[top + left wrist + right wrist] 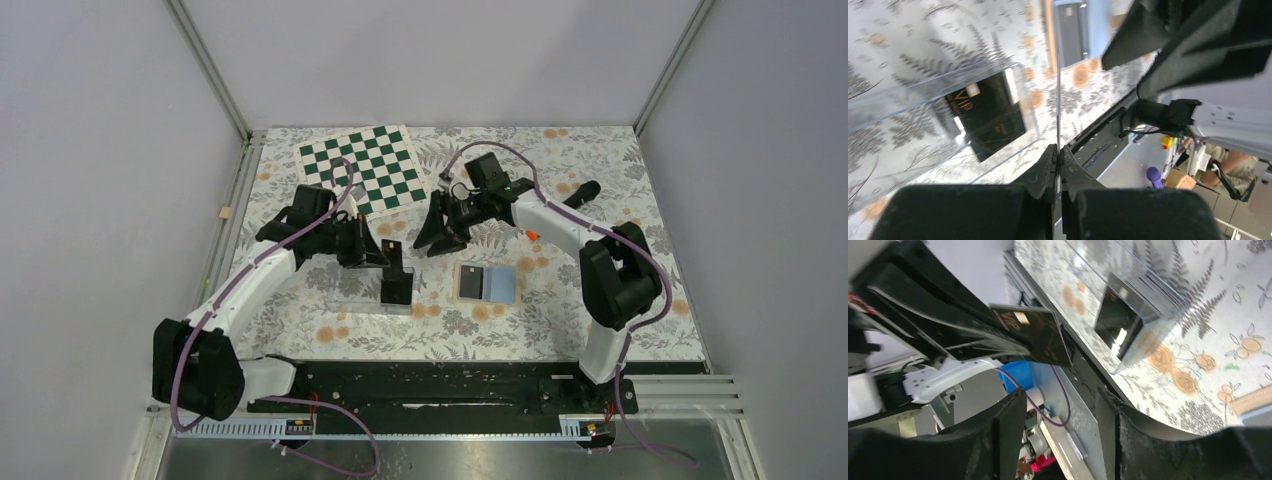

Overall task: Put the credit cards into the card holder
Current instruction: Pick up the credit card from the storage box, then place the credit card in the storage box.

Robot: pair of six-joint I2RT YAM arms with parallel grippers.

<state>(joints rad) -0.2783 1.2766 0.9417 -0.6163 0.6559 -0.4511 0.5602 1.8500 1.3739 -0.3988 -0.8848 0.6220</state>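
My left gripper (376, 254) is shut on a black credit card (392, 252) and holds it upright above the clear tray. In the left wrist view the card (1058, 100) shows edge-on between the closed fingertips (1048, 165). A second black card (397, 290) lies in the tray; it also shows in the left wrist view (988, 115). The card holder (500, 284) lies open on the table with its blue lining up and a dark card (469, 281) in its left half. My right gripper (440, 238) is open and empty, hovering just beyond the holder. In the right wrist view (1060, 405) it faces the held card (1033, 335).
The clear plastic tray (350, 297) sits left of the holder. A green and white chessboard (365, 168) lies at the back left. A black marker (580, 193) with an orange tip lies by the right arm. Walls enclose the table on three sides.
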